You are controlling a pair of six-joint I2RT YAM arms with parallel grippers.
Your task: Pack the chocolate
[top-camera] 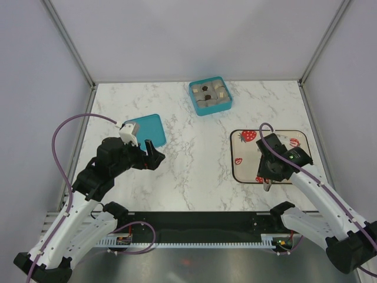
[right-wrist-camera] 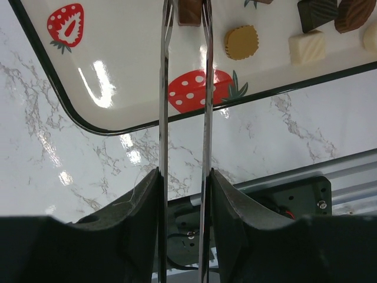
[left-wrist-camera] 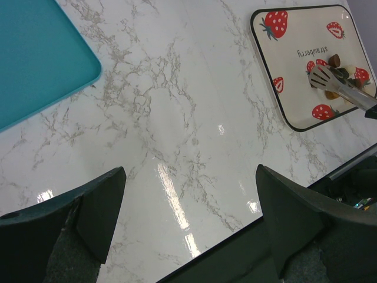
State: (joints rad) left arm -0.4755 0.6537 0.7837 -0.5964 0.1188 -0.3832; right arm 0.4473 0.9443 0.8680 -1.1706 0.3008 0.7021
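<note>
While tongs point(right-wrist-camera: 206, 88) flank one chocolate point(right-wrist-camera: 189, 12), five beside.

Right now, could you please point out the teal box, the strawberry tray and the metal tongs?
teal box point(top-camera: 214, 109): top external view, near wall.
strawberry tray point(left-wrist-camera: 300, 29): left wrist view, bare cream surface.
metal tongs point(right-wrist-camera: 206, 118): right wrist view, right blade.

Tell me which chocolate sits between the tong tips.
The brown piece, framed by the tongs; the tan fluted disc and white block lie outside them.
</note>
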